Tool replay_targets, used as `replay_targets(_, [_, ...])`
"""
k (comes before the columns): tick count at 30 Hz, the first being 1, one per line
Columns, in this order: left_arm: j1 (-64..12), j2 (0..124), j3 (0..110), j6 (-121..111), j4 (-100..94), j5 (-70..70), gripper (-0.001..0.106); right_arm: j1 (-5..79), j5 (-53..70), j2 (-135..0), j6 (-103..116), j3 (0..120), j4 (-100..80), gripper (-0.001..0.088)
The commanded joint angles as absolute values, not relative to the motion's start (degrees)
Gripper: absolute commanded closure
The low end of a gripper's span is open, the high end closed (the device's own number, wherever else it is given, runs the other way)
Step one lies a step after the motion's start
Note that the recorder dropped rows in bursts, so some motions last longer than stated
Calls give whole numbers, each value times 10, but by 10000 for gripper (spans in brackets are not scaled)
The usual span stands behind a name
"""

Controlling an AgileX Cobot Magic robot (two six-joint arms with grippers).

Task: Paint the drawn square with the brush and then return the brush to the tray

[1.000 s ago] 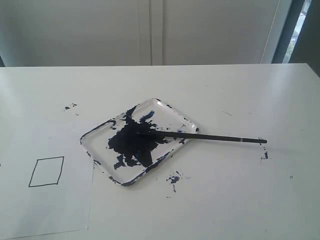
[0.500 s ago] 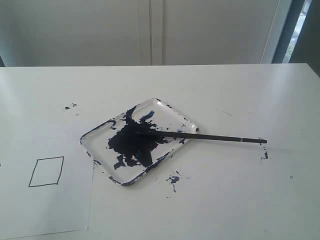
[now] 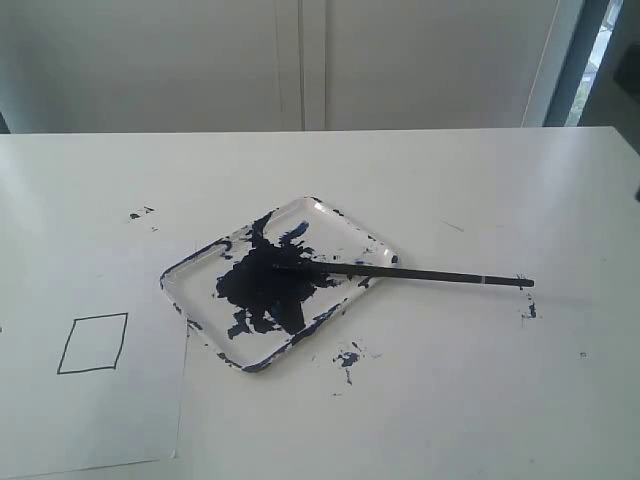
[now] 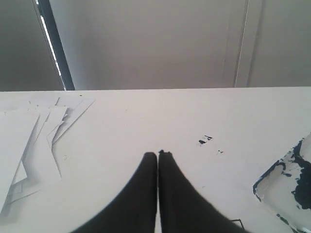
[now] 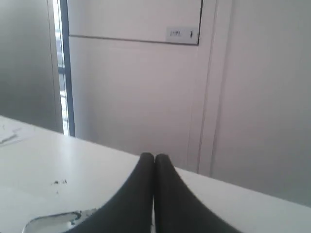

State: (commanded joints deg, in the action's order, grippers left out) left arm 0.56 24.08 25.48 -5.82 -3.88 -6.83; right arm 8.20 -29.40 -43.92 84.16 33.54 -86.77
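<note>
on both arms, left gripper and right gripper, jaws are pressed fully together with nothing between them. brush lies untouched, tip in the tray, handle sticking out over the table.

Recorded a white worktop, matt, lightly scuffed. Noted dark paint splatters at front middle in the exterior view, a smaller speck cluster far left, further specks at right. Found a white paper sheet lying flat at front left. Logged loose paper sheets, overlapping untidily, in the left wrist view. Observed pale wall panels behind, a window strip far right, and a small label, illegible, on a panel.
</note>
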Motion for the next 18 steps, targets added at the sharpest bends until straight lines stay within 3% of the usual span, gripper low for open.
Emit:
replay_targets(7, [6, 293, 255, -46, -5, -60, 1053, 82, -312, -596, 932, 387, -999, 868])
replay_targets(13, [6, 364, 255, -42, 16, -61, 1053, 85, -357, -712, 822, 403, -999, 868])
replay_targets(18, [6, 382, 255, -36, 16, -81, 1053, 87, -327, -758, 791, 402, -999, 868])
